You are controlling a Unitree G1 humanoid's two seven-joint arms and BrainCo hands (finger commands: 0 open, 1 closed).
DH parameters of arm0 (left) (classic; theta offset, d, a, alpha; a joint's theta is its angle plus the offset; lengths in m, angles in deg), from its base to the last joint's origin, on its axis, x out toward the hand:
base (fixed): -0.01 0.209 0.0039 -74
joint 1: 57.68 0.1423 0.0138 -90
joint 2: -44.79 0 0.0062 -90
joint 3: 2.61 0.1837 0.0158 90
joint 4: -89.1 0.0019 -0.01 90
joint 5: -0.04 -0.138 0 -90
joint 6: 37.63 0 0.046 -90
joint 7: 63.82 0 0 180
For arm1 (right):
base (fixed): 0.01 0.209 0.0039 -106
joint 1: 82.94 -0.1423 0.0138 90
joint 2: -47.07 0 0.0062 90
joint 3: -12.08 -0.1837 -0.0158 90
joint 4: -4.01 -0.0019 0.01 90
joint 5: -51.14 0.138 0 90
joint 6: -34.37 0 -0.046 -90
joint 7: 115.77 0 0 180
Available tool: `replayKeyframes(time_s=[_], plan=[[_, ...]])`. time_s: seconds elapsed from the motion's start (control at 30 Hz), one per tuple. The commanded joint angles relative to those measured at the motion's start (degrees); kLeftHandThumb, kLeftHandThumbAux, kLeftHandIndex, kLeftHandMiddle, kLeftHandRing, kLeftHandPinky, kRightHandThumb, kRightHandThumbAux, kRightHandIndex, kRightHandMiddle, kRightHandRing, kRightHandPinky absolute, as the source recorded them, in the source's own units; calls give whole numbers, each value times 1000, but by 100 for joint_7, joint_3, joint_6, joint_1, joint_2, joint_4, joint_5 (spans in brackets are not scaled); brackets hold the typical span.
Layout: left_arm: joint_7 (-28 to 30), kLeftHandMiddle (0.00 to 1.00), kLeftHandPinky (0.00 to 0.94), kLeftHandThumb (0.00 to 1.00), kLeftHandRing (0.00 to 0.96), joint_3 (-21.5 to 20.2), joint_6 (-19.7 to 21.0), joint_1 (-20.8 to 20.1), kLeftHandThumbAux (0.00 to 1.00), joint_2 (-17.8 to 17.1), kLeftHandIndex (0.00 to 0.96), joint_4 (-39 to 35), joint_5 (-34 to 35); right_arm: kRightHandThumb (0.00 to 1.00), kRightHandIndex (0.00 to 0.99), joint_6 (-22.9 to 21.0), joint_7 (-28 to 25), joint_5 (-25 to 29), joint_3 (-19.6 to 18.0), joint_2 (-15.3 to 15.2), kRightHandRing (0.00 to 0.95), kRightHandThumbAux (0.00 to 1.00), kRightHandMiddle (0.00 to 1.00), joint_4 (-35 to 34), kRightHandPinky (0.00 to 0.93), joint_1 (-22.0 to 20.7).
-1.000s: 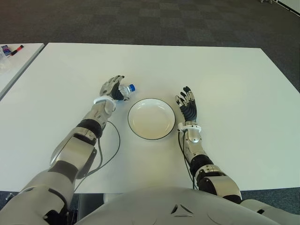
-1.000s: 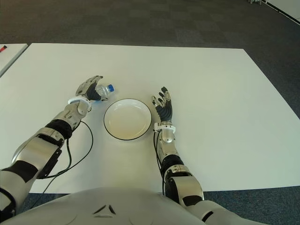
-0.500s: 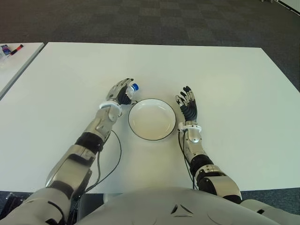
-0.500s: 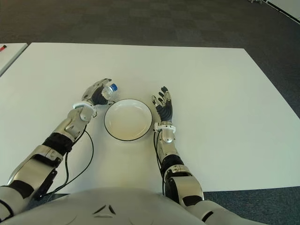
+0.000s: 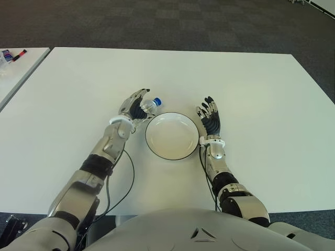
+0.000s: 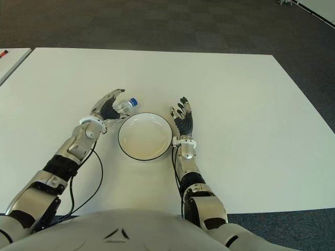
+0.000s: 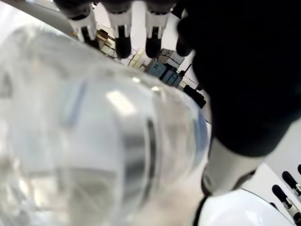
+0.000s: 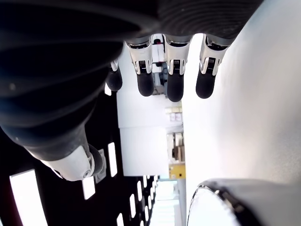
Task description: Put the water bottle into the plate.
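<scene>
The left robot hand (image 5: 134,106), fingers open beside the water bottle (image 5: 149,105), had pushed it nearer the plate (image 5: 172,151); right robot hand (image 5: 210,120) lay open.

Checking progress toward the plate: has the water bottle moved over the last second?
Yes. Lying against the open left hand, the water bottle has shifted rightward, toward the plate; its cap now sits near the plate's far-left rim.

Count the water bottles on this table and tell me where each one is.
1. The water bottle lies against the open left robot hand, just beyond the plate's far-left rim. None other shows.
</scene>
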Motion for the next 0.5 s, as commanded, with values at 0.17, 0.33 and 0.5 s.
replayKeyframes(time_s=[0.17,0.33,0.5], plan=[[134,0,0,0,0,-131,100,233,796,-18,0,-315,89,39,72,-287,3,104,-64,209,123,708,116,311,161,294],[130,0,0,0,0,-190,102,294,796,-12,0,-430,92,39,74,-257,3,116,-72,210,127,708,120,336,166,280],[115,0,0,0,0,-232,156,364,798,-8,0,-571,77,36,77,-254,18,98,-49,201,127,695,119,335,163,281]])
